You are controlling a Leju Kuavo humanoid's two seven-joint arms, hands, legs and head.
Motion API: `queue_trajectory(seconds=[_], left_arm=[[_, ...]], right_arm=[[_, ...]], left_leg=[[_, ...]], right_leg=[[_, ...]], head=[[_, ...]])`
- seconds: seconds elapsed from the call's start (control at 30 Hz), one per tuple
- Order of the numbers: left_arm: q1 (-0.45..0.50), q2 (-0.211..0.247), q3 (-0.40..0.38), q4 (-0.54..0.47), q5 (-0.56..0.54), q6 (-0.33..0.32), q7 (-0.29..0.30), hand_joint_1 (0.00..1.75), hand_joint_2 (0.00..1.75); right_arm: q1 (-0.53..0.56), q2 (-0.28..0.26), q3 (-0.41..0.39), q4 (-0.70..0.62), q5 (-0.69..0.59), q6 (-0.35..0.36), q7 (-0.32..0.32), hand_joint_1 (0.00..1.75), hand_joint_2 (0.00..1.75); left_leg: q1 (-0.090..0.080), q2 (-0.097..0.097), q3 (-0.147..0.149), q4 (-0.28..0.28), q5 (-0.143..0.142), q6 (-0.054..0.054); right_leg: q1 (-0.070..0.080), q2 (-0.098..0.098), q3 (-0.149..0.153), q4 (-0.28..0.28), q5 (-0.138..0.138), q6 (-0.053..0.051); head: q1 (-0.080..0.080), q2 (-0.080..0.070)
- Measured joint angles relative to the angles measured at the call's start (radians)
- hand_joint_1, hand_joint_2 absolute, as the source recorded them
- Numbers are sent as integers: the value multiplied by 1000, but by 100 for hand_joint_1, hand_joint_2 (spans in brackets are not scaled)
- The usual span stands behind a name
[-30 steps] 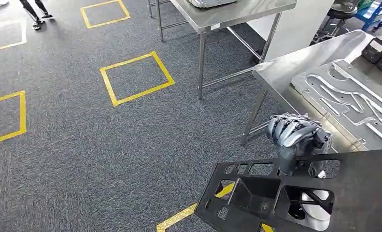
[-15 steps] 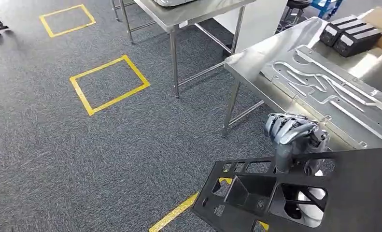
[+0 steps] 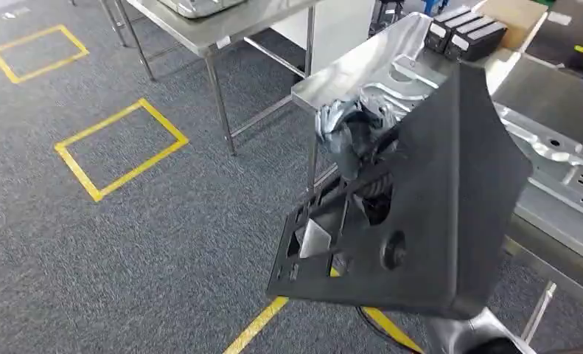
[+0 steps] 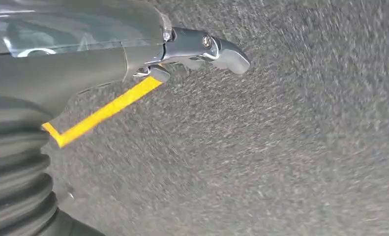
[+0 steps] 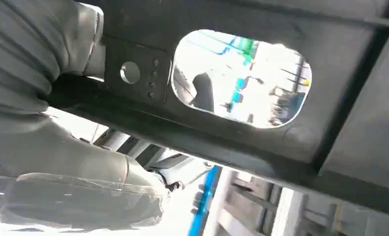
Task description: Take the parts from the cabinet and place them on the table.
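Gripping a large black panel (image 3: 435, 221) near its upper edge, the right hand (image 3: 347, 129) is showing in the centre of the head view, its silver fingers wrapping over the panel's rim. That black part, with rectangular cutouts along its lower left and a round hole near its middle, is tilting steeply across the centre and right of the frame, in the air above the grey carpet (image 3: 126, 243) and in front of the near steel table (image 3: 332, 74). A flat grey metal plate (image 3: 561, 177) is lying on that table at the right, and black boxes (image 3: 465, 33) are sitting on it at the upper right. A second steel table (image 3: 200, 22) is standing at the top, and yellow tape squares (image 3: 119, 147) are marking the carpet at left.

In the left wrist view, the left hand (image 4: 133, 54) is hanging over blurred carpet and a yellow tape line (image 4: 104, 113), holding nothing; only a long jointed finger and a second fingertip are visible, so I cannot tell how its other fingers lie.

In the right wrist view, the right hand's (image 5: 59, 123) grey thumb is pressing against the dark panel (image 5: 261, 162), whose rounded opening sits in the upper middle of the frame.
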Motion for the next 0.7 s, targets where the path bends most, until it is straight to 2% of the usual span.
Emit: queue_trajectory(seconds=[0.07, 0.1, 0.13, 0.17, 0.2, 0.23, 0.27, 0.3, 0.33, 0.37, 0.4, 0.43, 0.47, 0.5, 0.57, 0.6, 0.63, 0.67, 0.7], left_arm=[[-3, 0, 0, 0, 0, 1, 0, 0, 175], [-5, -1, 0, 0, -1, 1, 0, 0, 175], [-9, -2, 0, 0, -1, 1, 0, 0, 175], [-8, -2, 0, 0, -1, 1, 1, 0, 175], [-4, -2, 0, 0, -1, 1, 1, 0, 175], [-1, -2, 0, 0, -1, 1, 1, 0, 175], [0, -2, 0, 0, -1, 1, 1, 0, 175], [-1, -2, 0, 0, -1, 1, 1, 0, 175], [-2, -2, 0, 0, -1, 1, 1, 0, 175], [-2, -2, 0, 0, -1, 2, 1, 0, 175], [-2, -2, 0, 0, -1, 3, 2, 0, 175], [-2, -2, 0, 0, -1, 3, 2, 0, 175], [-1, -2, 0, 0, -1, 3, 3, 0, 175], [-1, -2, 0, 0, -1, 3, 3, 0, 175], [0, -3, 0, 0, -1, 2, 4, 0, 175], [-2, -3, 0, 0, -1, 3, 6, 0, 175], [-3, -3, 0, 0, -1, 2, 8, 0, 175], [-2, -5, 0, 1, -1, 3, 10, 0, 175], [1, -5, 0, 1, -1, 3, 10, 0, 175]], right_arm=[[-16, 3, 11, 32, -11, 22, -6, 175, 175], [-22, 3, 14, 40, -12, 27, -7, 175, 175], [-30, 3, 16, 51, -15, 28, -9, 175, 175], [-40, 3, 19, 60, -15, 27, -9, 175, 175], [-47, 5, 21, 69, -15, 28, -10, 175, 175], [-47, 7, 25, 75, -15, 28, -10, 175, 175], [-46, 8, 28, 81, -15, 28, -10, 175, 175], [-46, 8, 31, 89, -17, 30, -11, 175, 175], [-46, 8, 32, 95, -28, 42, -16, 175, 175], [-47, 8, 32, 97, -47, 60, -20, 175, 175], [-50, 8, 34, 98, -67, 78, -22, 175, 175], [-54, 8, 34, 97, -90, 88, -21, 175, 175], [-60, 8, 33, 97, -106, 91, -20, 175, 175], [-62, 8, 33, 93, -114, 93, -15, 175, 175], [-58, 1, 21, 83, -125, 92, -8, 175, 175], [-57, -5, 11, 77, -129, 92, -5, 175, 175], [-56, -6, 4, 73, -131, 93, -5, 175, 175], [-57, -9, -3, 68, -136, 93, -5, 175, 175], [-57, -9, -7, 67, -137, 93, -5, 175, 175]], left_leg=[[-4, 16, -1, 0, 2, 10], [5, 26, 2, -12, 9, 20], [5, 40, 5, -19, 14, 29], [4, 50, 4, -20, 14, 35], [1, 62, 4, -20, 14, 38], [0, 75, 4, -20, 12, 40], [-1, 87, 3, -20, 11, 42], [-1, 98, 4, -19, 11, 42], [-2, 108, 5, -19, 9, 41], [-2, 119, 7, -18, 6, 40], [-2, 129, 10, -16, 3, 38], [-5, 137, 14, -13, -2, 34], [-13, 146, 14, -9, -7, 28], [-15, 153, 13, -9, -9, 24], [-17, 180, 20, -13, -12, 17], [-18, 189, 23, -11, -17, 9], [-11, 158, 19, -2, -26, 3], [-7, 110, 5, 34, -54, 1], [-3, 87, -25, 106, -94, -2]], right_leg=[[-5, 18, -2, -9, 7, 13], [2, 20, -4, -9, 7, 20], [5, -43, -9, 7, -9, 22], [7, -79, -32, 53, -41, 22], [6, -93, -71, 135, -83, 23], [4, -97, -111, 219, -118, 25], [3, -98, -145, 288, -138, 27], [1, -100, -159, 314, -134, 29], [1, -102, -149, 290, -109, 29], [1, -108, -115, 222, -67, 28], [1, -119, -64, 125, -21, 24], [5, -153, -13, 30, 16, 16], [20, -202, 2, -5, -2, 10], [20, -186, -2, -7, 3, 5], [22, -160, -7, -7, 4, 0], [13, -146, -3, -15, 9, -8], [8, -142, 0, -19, 11, -11], [5, -129, 0, -20, 12, -16], [5, -119, 0, -20, 13, -19]], head=[[0, 0], [0, 0], [1, 0], [0, 0], [1, 0], [0, 0], [0, 0], [0, 0], [1, 0], [0, 0], [0, 0], [1, 0], [1, 0], [0, 0], [0, 0], [0, 0], [0, 0], [1, 0], [0, 0]])
